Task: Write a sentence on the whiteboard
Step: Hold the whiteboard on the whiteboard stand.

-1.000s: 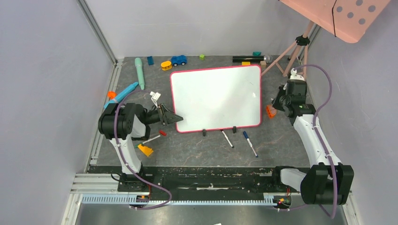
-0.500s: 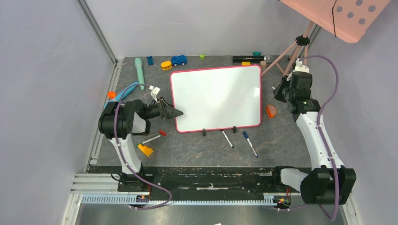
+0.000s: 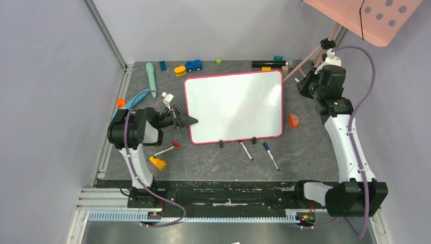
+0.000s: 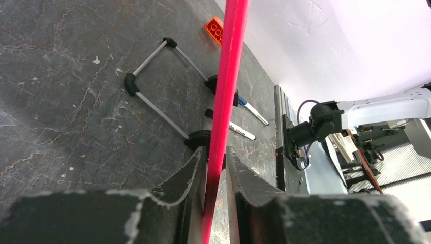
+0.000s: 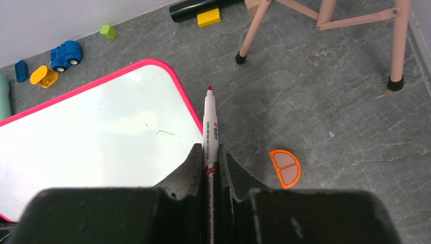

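Red-framed whiteboard [image 3: 234, 107] is clamped at its left edge by the left gripper [image 4: 216, 152], probably for steadying; a marker [image 5: 210, 122] is pinched tip-forward in the right gripper [image 5: 209, 150].

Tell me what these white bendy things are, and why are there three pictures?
They are two robot arms bolted to a table. One picture looks down from above; the other two come from little cameras on each arm's wrist. The left fingers pinch the red edge of the whiteboard, which has no words on it yet. The right fingers hold a red marker beside the board's corner. A blue toy car, three pens and small blocks lie on the table.
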Motion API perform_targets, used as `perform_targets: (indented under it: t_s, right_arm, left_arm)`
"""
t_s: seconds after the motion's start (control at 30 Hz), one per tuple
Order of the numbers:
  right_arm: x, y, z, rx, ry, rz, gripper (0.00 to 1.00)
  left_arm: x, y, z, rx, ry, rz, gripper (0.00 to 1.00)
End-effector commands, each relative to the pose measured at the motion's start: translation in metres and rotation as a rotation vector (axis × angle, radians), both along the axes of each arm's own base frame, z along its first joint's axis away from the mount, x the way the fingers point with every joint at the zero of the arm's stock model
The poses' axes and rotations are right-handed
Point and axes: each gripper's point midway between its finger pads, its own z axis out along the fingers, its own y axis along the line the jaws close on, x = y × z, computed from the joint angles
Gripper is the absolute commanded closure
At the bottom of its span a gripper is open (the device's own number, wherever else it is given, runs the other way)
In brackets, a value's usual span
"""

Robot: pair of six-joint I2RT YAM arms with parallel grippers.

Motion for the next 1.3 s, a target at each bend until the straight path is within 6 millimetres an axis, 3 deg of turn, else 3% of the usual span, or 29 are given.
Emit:
perform_targets:
  t_s: [0.0, 0.1, 0.2, 0.3, 0.6, 0.83, 1.07, 1.27]
  right_arm:
    - [0.004, 0.007, 0.019, 0.033, -0.04, 0.021, 1.0]
    - [0.003, 0.009, 0.021, 0.028, -0.037, 0.031, 1.0]
    - [0.001, 0.01, 0.024, -0.01, -0.024, 0.039, 1.0]
    - [0.0, 0.028, 0.034, -0.06, -0.037, 0.079, 1.0]
    - [-0.004, 0.073, 0.041, -0.062, -0.087, 0.184, 1.0]
    - [-0.006, 0.081, 0.038, -0.047, -0.1, 0.197, 1.0]
    - [0.002, 0.089, 0.039, -0.05, -0.099, 0.221, 1.0]
    - [0.004, 0.096, 0.041, -0.054, -0.104, 0.235, 1.0]
  left_arm:
    - [0.003, 0.0, 0.009, 0.003, -0.081, -0.013, 0.77]
    - [0.003, 0.0, 0.005, 0.003, -0.071, -0.013, 0.87]
    - [0.003, 0.0, 0.003, 0.002, -0.063, -0.011, 0.89]
    - [0.002, 0.0, 0.001, 0.005, -0.065, -0.003, 0.98]
    - [-0.013, -0.009, -0.004, 0.013, -0.067, -0.065, 0.98]
    - [-0.018, -0.011, -0.006, 0.02, -0.077, -0.06, 0.98]
    - [-0.011, -0.012, -0.01, -0.008, 0.027, -0.085, 0.98]
    - [-0.012, -0.011, -0.011, 0.005, -0.016, -0.067, 0.98]
